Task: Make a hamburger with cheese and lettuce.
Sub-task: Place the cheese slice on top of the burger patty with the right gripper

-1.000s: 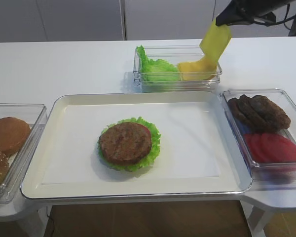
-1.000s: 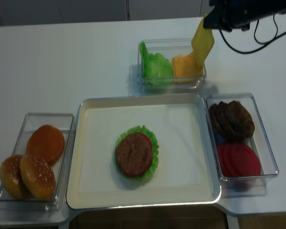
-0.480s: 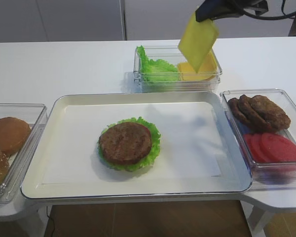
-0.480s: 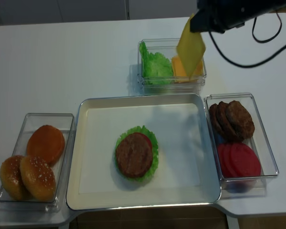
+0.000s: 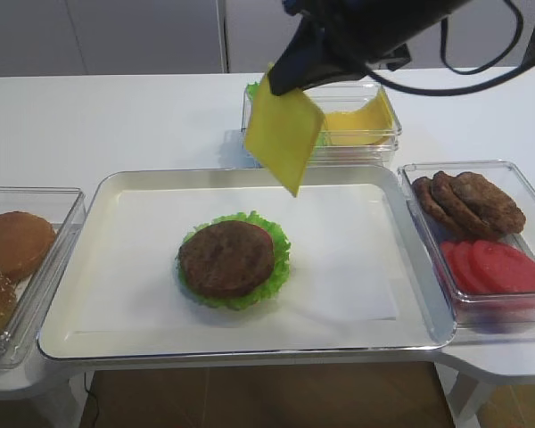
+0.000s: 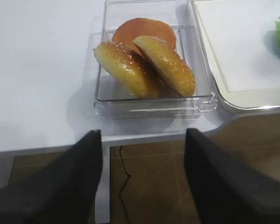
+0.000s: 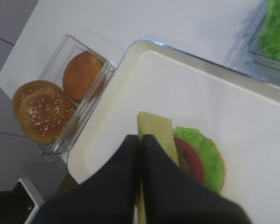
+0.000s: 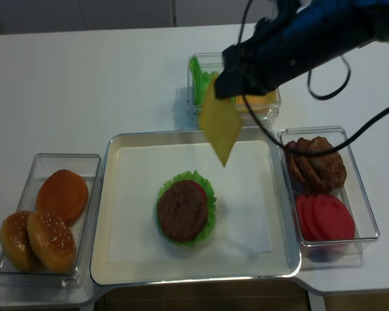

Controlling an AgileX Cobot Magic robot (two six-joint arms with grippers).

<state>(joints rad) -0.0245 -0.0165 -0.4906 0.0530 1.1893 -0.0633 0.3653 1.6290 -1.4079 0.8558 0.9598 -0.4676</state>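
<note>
Cheese hangs pinched in the right gripper, above the tray, at 1 o'clock from the hamburger. Left gripper fingers stand spread.

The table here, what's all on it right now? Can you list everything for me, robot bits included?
tray: one, white, centre.
hamburger: one brown patty on the tray.
lettuce: one green leaf under the patty.
cheese: one yellow slice, hanging in the air above the tray's far edge.
buns: three, tan, in the clear box at left.
spare patties: brown, overlapping, in the clear box at right.
tomato slices: red, same box, nearer end.
spare lettuce and cheese: green and yellow, in the far clear box.
right gripper: black, jaws shut on the cheese.
left gripper: black, jaws open, near the buns.
</note>
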